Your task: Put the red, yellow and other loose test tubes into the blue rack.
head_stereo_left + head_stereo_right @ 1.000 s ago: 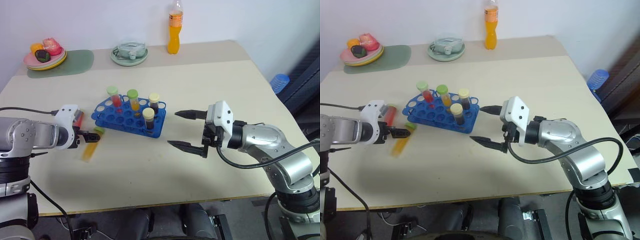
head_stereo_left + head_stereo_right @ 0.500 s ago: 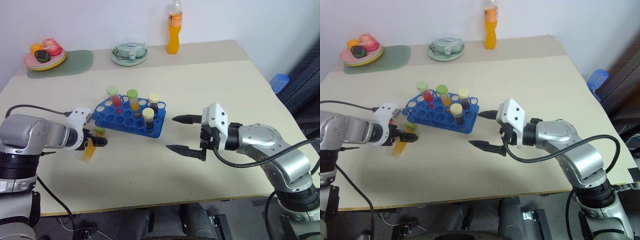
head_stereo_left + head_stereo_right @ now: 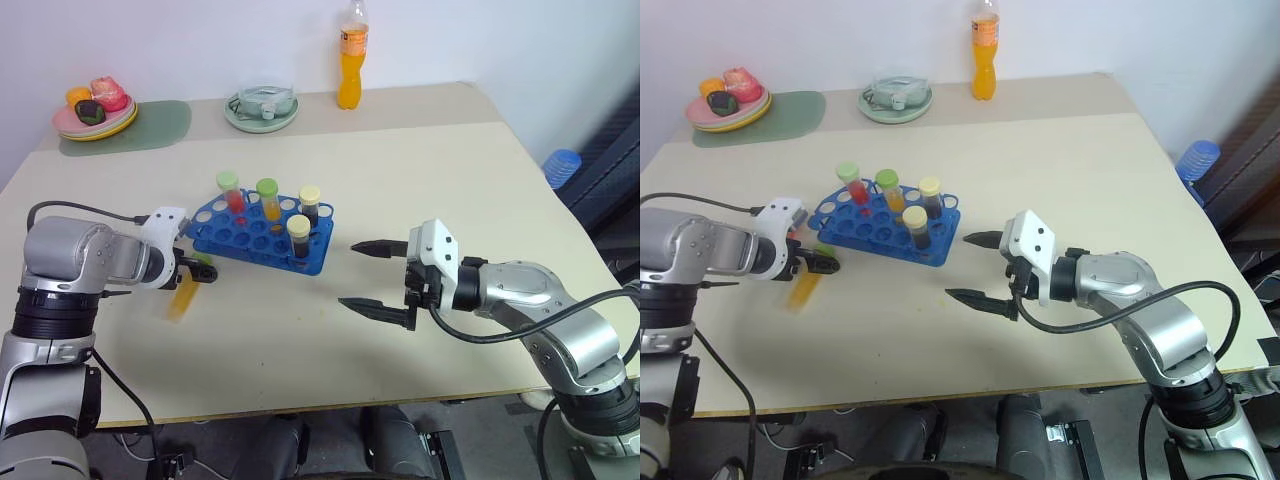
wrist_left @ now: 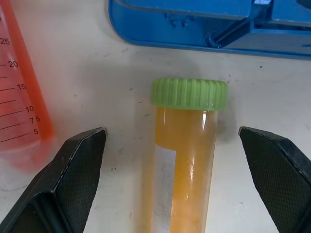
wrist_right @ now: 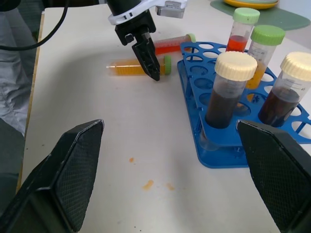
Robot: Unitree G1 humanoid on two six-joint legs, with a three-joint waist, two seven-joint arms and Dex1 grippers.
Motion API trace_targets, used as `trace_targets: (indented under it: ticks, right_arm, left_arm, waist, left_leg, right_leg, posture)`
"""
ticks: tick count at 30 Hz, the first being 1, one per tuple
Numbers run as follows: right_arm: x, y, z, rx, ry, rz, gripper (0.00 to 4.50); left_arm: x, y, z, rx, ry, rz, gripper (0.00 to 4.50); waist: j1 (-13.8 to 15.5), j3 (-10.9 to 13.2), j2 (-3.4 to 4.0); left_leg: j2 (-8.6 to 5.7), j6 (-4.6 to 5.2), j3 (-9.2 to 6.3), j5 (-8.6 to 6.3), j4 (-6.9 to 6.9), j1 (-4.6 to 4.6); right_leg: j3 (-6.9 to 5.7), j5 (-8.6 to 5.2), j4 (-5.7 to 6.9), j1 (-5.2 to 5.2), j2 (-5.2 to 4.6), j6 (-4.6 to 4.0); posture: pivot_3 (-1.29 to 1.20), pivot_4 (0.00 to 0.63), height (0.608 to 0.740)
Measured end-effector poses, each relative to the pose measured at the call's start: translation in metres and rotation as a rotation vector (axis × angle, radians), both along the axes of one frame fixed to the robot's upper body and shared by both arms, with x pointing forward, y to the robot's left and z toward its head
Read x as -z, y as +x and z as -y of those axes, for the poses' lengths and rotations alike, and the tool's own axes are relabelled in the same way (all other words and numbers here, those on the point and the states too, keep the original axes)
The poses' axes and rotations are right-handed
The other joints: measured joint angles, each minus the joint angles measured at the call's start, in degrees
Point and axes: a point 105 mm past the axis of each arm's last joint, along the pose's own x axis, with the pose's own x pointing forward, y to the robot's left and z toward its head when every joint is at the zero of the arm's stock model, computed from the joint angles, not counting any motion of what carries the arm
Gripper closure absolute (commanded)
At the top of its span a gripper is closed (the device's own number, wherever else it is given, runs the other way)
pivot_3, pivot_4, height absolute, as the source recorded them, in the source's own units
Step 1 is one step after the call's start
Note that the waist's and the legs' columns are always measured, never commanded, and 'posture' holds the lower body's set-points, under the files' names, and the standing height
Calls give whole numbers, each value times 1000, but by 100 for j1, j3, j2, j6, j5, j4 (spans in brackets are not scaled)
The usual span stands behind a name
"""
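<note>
Two loose tubes [image 5: 138,66] lie left of rack [image 3: 258,232].

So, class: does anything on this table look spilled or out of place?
Yes. Two capped tubes lie flat on the table beside the blue rack rather than standing in it: an orange tube between the left gripper's open fingers, and a red tube next to it. A few small orange spots stain the tabletop near the rack.

Both hands wide apart-fingered: left hand [image 3: 200,273] angled down, right hand [image 3: 362,276] level.

free: bare table [image 3: 450,170] right of blue rack [image 3: 262,235] | blocked: red tube [image 5: 171,44] beside yellow tube [image 4: 183,160]
</note>
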Motion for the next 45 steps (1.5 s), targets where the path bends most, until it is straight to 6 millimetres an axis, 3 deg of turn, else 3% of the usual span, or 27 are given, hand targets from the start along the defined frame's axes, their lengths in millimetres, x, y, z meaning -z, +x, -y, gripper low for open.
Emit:
trace_targets:
  ticks: [5,15,23,27,30,33,37,45]
  right_arm:
    - [-2,-1,0,-14,-2,16,0]
    - [-2,2,1,-15,-2,24,0]
    - [0,8,6,-1,5,22,0]
    - [1,10,8,5,11,22,0]
    - [2,10,11,15,17,24,0]
    - [4,10,14,27,21,18,0]
    - [8,12,18,54,16,9,0]
    - [14,14,30,142,21,3,0]
  left_arm:
    - [1,1,-5,-22,24,0,3201]
    - [1,-3,-6,-16,22,7,3201]
    - [-4,-26,7,90,-95,106,3201]
    - [-22,-38,15,189,-126,322,3201]
    - [-50,-32,27,238,-193,632,3201]
    - [-71,-30,39,287,-285,840,3201]
    - [-93,-29,49,357,-278,1058,3201]
    - [-89,-12,75,398,-321,1300,3201]
  waist:
    - [-1,0,0]
    - [-16,0,0]
    - [-24,1,-1]
    - [-19,1,-1]
    - [31,1,-2]
    - [102,-2,-4]
    - [138,-2,-8]
    - [140,-3,-10]
  left_leg:
    - [-1,2,0,-1,0,-1]
    - [-1,3,0,-2,-1,-2]
    - [1,3,1,-2,-3,-7]
    - [4,3,3,-3,-5,-8]
    - [3,4,5,-3,1,-8]
    - [3,5,11,-4,3,-6]
    - [4,6,14,-4,5,-7]
    - [5,9,14,-5,6,-7]
  right_leg:
    - [0,0,-4,0,-1,0]
    - [0,0,-5,-1,-1,0]
    - [1,0,-8,-7,-1,0]
    - [1,0,-12,-7,0,0]
    - [-1,0,-20,2,-2,-1]
    - [0,1,-19,2,-2,-1]
    - [1,1,-19,3,-2,0]
    - [1,3,-20,4,-1,2]
  posture:
    - [0,150,740]
    - [0,150,740]
    - [0,150,740]
    - [0,150,740]
    - [0,150,740]
    - [0,150,740]
    - [0,150,740]
    - [0,150,740]
